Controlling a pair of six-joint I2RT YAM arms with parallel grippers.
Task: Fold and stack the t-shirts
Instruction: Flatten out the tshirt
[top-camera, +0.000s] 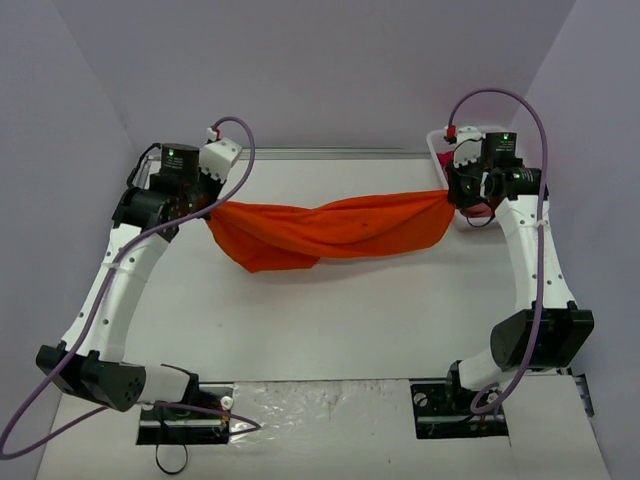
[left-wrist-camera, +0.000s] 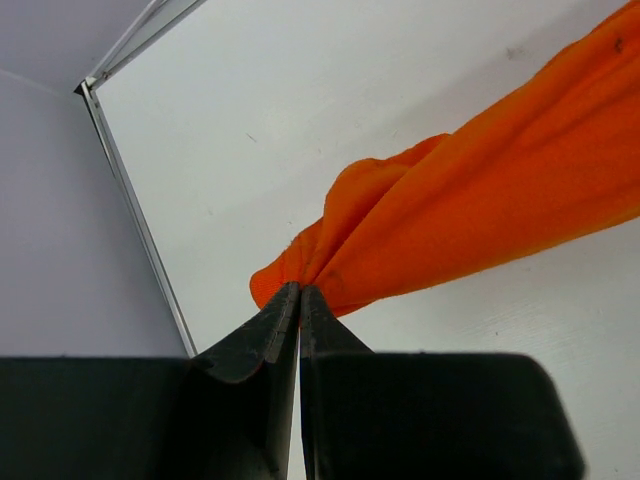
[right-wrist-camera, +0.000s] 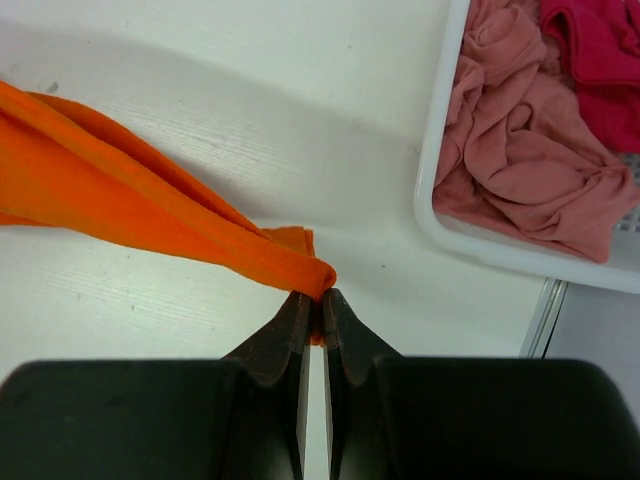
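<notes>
Though twisted, orange t-shirt (top-camera: 330, 232), ends inside left fingers (left-wrist-camera: 265, 345) and right fingers (right-wrist-camera: 285, 335).

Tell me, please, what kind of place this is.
Most likely a robotics lab work cell, not a home: a white table boxed in by plain walls, the left arm and right arm bolted at its near edge.

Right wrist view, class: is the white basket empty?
No: a dusty pink t-shirt and a crimson red t-shirt lie crumpled inside the white basket.
</notes>
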